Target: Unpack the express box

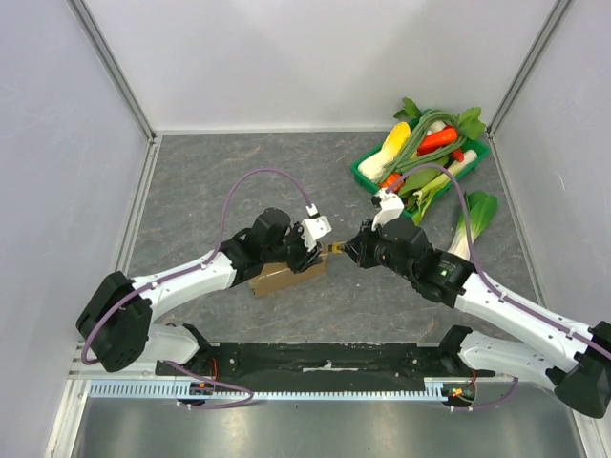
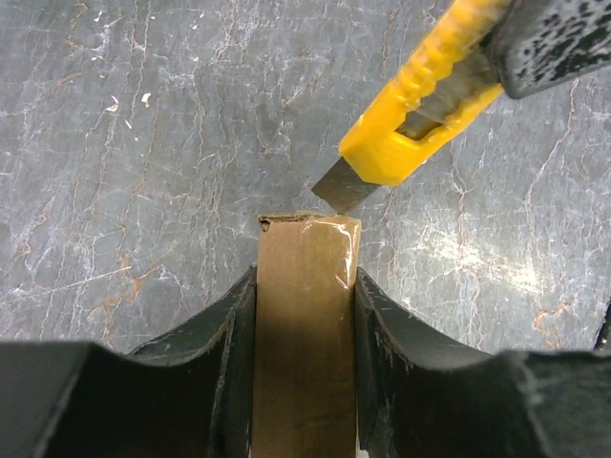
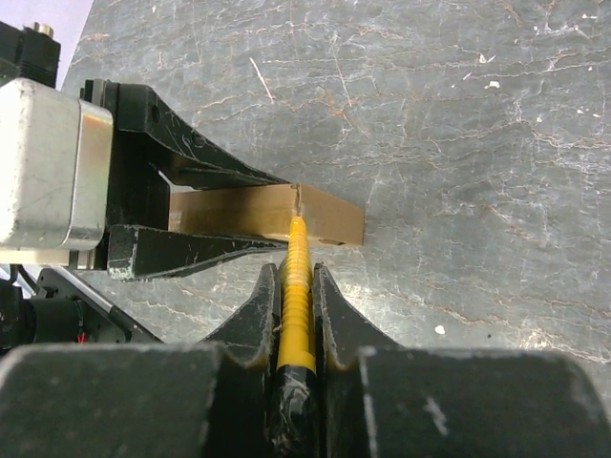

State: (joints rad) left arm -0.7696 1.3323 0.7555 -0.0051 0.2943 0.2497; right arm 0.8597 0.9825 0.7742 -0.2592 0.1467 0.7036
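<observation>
The express box [image 1: 279, 278], a small brown cardboard box with clear tape at its end, is held up above the grey table. My left gripper [image 2: 305, 282] is shut on its long sides, and the box [image 2: 305, 315] sticks out past the fingertips. A yellow utility knife [image 3: 298, 272] sits between the fingers of my right gripper [image 3: 297, 279], which is shut on it. The knife's grey blade [image 2: 342, 188] meets the top edge of the box [image 3: 329, 215] at its free end. From above, the right gripper [image 1: 355, 246] faces the left gripper [image 1: 310, 250] across the box.
A green tray [image 1: 366, 177] heaped with vegetables stands at the back right. A leafy green [image 1: 474, 221] lies on the table beside it, just behind the right arm. Pale walls close the table in at the left, back and right.
</observation>
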